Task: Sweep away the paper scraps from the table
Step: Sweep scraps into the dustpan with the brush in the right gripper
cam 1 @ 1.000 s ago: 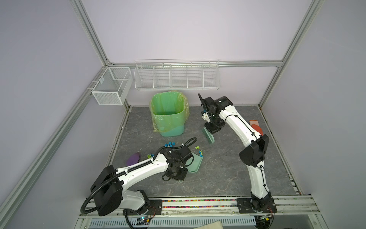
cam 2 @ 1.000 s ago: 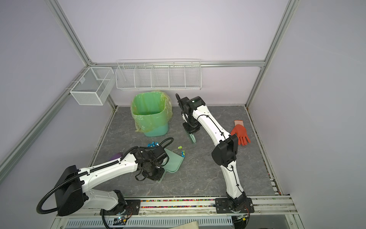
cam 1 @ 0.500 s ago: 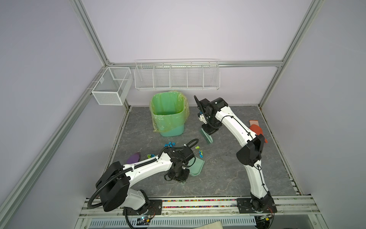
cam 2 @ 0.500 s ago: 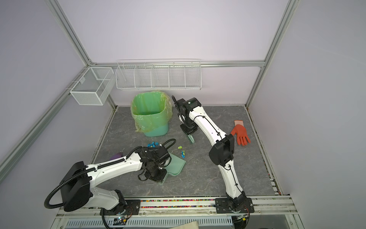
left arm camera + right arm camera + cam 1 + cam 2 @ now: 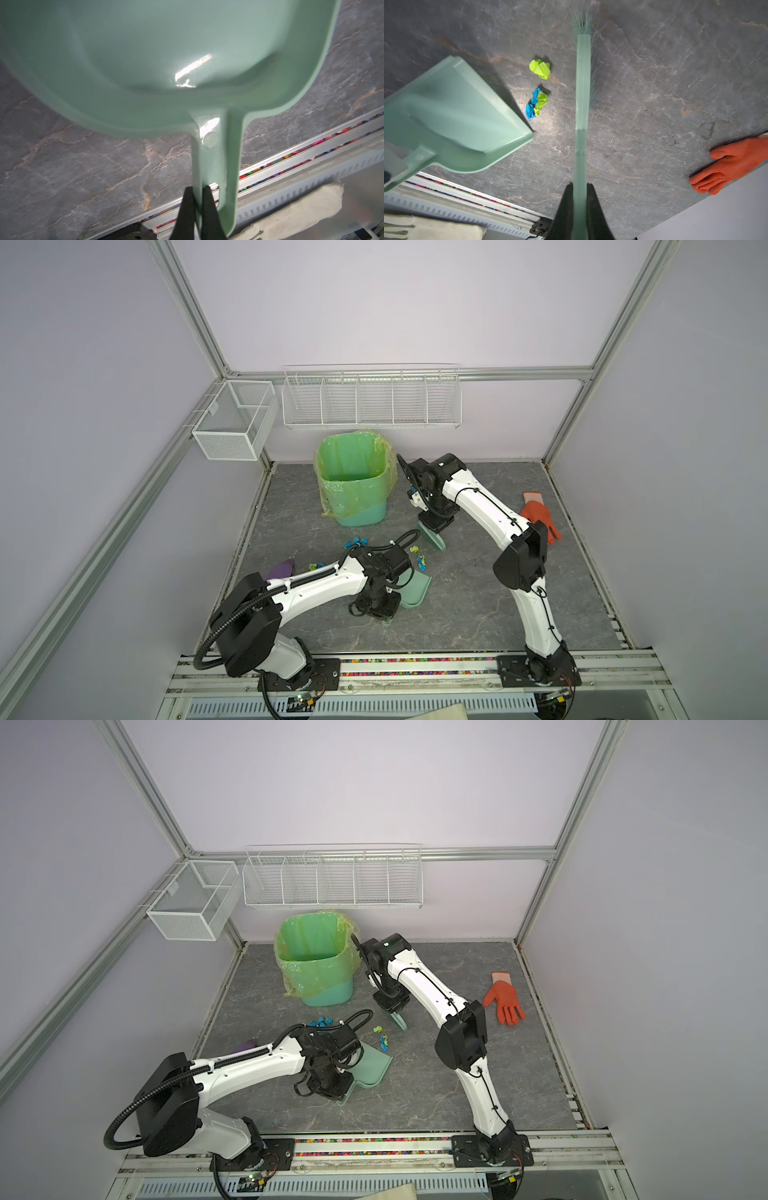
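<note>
Scraps (image 5: 539, 69): tiny crumpled blue & lime wads on table (image 5: 654, 83); two lie btw brush (image 5: 582, 83) and pan (image 5: 452, 116) lip, more nr bin (image 5: 353, 485).
R gripper (image 5: 580, 187): fingers clamped on brush handle.
L gripper (image 5: 197, 190): fingers clamped on pan handle.
Step tip: set pan lip flat, drag bristles low twd it, short strokes so wads don't skip.

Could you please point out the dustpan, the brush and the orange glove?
dustpan (image 5: 452, 118): right wrist view, on the pan floor.
brush (image 5: 583, 83): right wrist view, on its back.
glove (image 5: 503, 997): in a top view, on the palm.
</note>
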